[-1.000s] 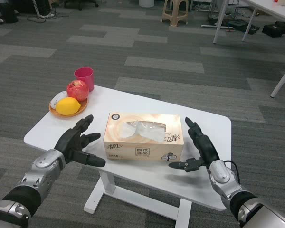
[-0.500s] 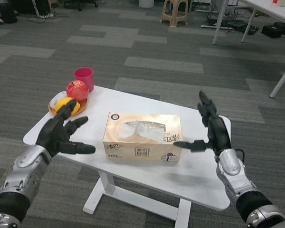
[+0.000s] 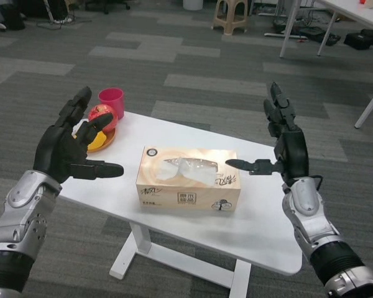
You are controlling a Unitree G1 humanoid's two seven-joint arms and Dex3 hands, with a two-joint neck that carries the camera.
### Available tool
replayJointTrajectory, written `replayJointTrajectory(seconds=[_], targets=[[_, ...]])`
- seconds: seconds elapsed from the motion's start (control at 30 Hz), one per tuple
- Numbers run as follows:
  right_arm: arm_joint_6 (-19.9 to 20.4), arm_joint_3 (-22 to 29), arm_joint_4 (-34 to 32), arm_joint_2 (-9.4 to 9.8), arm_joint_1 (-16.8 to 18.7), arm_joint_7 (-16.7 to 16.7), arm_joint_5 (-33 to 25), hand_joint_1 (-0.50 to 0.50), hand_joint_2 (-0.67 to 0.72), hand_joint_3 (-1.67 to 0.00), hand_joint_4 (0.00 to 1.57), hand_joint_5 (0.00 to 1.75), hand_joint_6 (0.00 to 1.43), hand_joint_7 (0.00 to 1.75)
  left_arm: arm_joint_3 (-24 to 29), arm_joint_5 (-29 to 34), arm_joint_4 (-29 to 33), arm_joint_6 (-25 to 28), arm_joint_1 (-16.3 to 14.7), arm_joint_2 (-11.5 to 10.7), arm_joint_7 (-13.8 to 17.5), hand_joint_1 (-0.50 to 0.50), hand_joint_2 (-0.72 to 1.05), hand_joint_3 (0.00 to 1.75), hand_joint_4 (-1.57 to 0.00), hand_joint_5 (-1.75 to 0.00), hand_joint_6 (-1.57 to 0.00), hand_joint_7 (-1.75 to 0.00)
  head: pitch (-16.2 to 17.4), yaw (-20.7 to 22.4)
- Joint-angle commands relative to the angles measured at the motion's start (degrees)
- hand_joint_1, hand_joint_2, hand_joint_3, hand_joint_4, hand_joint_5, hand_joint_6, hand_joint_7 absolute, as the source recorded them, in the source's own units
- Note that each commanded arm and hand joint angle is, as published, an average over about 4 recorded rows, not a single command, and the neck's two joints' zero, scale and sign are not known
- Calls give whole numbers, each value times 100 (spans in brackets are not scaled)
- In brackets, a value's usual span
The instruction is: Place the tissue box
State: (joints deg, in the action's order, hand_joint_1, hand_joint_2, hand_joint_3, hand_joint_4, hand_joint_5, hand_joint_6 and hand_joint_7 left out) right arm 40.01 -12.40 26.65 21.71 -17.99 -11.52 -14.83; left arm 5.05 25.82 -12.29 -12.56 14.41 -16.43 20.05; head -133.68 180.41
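Observation:
A tan tissue box (image 3: pixel 188 178) lies flat on the middle of the white table (image 3: pixel 264 217), its oval opening facing up with white tissue showing. My left hand (image 3: pixel 68 146) hovers above the table's left end, fingers spread, holding nothing, well clear of the box. My right hand (image 3: pixel 285 145) is raised to the right of the box, palm toward it, fingers apart and thumb pointing at the box without touching it.
An orange plate (image 3: pixel 105 140) at the table's far left corner holds a red apple (image 3: pixel 103 112) and a yellow lemon (image 3: pixel 95 139), partly hidden by my left hand. A red cup (image 3: pixel 111 99) stands behind it. Other tables and a stool stand on the carpet further back.
Both hands have risen and moved apart, away from the box's sides. The box has stayed in place on the table.

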Motion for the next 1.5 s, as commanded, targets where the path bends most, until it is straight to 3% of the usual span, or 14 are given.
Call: replayJointTrajectory(seconds=[0.03, 0.27, 0.57, 1.23, 1.5], targets=[[25, -192, -222, 26, -3, -131, -20, -17, -22, -32, 0, 0, 0, 0, -189, 19, 271, -27, 27, -27, -10, 50, 25, 9, 0, -82, 0, -14, -12, 0], [16, -773, -512, 96, -12, -197, -95, -17, -22, -32, 0, 0, 0, 0, -686, 19, 583, -146, 189, -124, -133, 50, 25, 4, 0, -82, 0, -14, -20, 6], [16, -1107, -626, 87, -29, -254, -113, -17, -24, -32, 0, 0, 0, 0, -984, 37, 588, -229, 308, -159, -194, 50, 25, 9, 0, -82, 0, -14, -86, 6], [40, -1115, -637, 178, -71, -355, -192, -17, -22, -32, 0, 0, 0, 0, -1083, 37, 564, -398, 435, -132, -339, 50, 25, 9, 0, -82, 0, -14, -627, 216], [73, -1036, -586, 232, -104, -478, -205, -17, -29, -32, 0, 0, 0, 0, -1077, 2, 478, -563, 506, -14, -375, 50, 25, 9, 0, -82, 0, -14, -664, 359]])
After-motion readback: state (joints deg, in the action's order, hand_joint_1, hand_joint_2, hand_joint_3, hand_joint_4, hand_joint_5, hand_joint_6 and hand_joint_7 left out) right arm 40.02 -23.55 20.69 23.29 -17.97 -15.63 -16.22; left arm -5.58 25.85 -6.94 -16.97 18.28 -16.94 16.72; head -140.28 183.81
